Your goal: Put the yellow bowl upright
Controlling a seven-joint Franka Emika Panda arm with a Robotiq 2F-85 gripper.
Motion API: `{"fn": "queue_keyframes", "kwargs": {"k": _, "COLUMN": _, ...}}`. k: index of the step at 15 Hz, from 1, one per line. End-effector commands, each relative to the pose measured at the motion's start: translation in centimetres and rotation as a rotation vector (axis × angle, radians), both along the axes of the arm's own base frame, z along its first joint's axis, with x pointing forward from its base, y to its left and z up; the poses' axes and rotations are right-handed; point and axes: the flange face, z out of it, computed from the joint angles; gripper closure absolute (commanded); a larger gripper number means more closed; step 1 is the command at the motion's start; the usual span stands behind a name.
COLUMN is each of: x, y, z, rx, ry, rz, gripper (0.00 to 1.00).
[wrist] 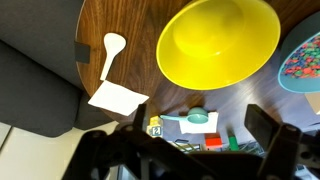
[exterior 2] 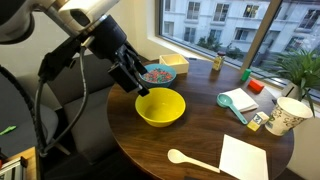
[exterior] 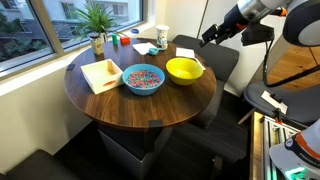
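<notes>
The yellow bowl (exterior: 184, 70) stands upright, mouth up, on the round wooden table (exterior: 150, 105), next to the blue bowl (exterior: 143, 78) of coloured speckled pieces. It shows in both exterior views (exterior 2: 160, 107) and in the wrist view (wrist: 218, 42), smooth and empty inside. My gripper (exterior: 212, 35) hangs in the air beside the table's edge, above and to one side of the yellow bowl (exterior 2: 135, 78). In the wrist view its two fingers (wrist: 200, 135) stand wide apart with nothing between them. It touches nothing.
A white spoon (exterior 2: 190, 160) and a white napkin (exterior 2: 243, 158) lie near the table's edge. A teal scoop (exterior 2: 235, 102), a paper cup (exterior 2: 285, 117), small blocks, a brown bottle (exterior 2: 216, 63) and a potted plant (exterior: 97, 20) sit by the window. A dark chair (exterior: 215, 60) stands against the table.
</notes>
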Motion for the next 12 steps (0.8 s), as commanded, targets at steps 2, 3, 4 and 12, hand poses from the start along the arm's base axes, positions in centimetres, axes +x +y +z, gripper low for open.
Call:
{"fn": "queue_keyframes", "kwargs": {"k": 2, "x": -0.3, "y": 0.69, "z": 1.2, "rx": -0.014, "ry": 0.007, "rz": -0.018, "gripper": 0.0}}
{"fn": "queue_keyframes", "kwargs": {"k": 3, "x": -0.31, "y": 0.82, "z": 1.36, "rx": -0.016, "ry": 0.007, "rz": -0.016, "gripper": 0.0}}
{"fn": "queue_keyframes", "kwargs": {"k": 4, "x": -0.01, "y": 0.43, "z": 0.97, "rx": -0.009, "ry": -0.003, "rz": 0.002, "gripper": 0.0}}
{"fn": "queue_keyframes", "kwargs": {"k": 12, "x": 0.03, "y": 0.44, "z": 1.11, "rx": -0.01, "ry": -0.004, "rz": 0.003, "gripper": 0.0}}
